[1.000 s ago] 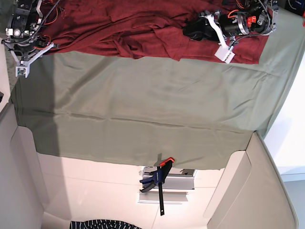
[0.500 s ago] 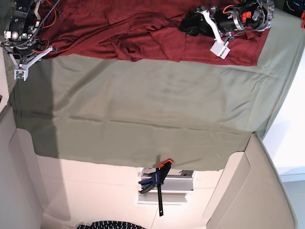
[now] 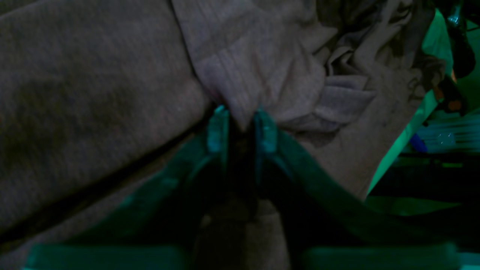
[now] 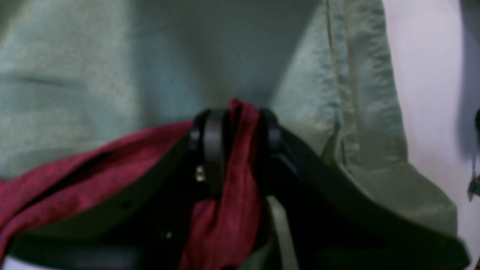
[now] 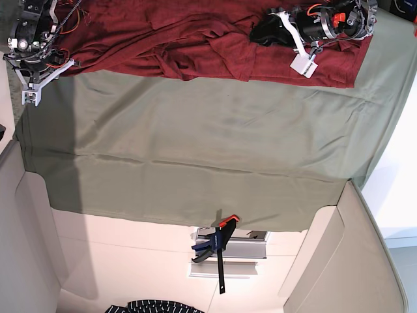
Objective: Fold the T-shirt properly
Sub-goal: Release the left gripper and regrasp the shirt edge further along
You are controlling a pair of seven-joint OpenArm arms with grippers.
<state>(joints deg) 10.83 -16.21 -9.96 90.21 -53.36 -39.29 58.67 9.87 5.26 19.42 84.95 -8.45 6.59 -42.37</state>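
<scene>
The dark red T-shirt (image 5: 195,39) lies crumpled along the far edge of the table in the base view. My left gripper (image 5: 264,31) rests on the shirt's right part. In the left wrist view the left gripper (image 3: 242,123) is shut on a raised fold of the shirt (image 3: 262,67), which looks grey-brown in the dim light. My right gripper (image 5: 63,60) is at the shirt's left corner. Seen from the right wrist, the right gripper (image 4: 234,120) is shut on a bunch of the red shirt (image 4: 225,217).
A green cloth (image 5: 195,150) covers the table and hangs over its right side. A bar clamp with orange and blue handles (image 5: 220,244) sits at the near edge. A black-and-white striped cloth (image 5: 153,306) lies at the bottom. Beige panels flank both near corners.
The left arm has shifted a little toward the far edge with the shirt fold still pinched. The right arm has stayed about where it was.
</scene>
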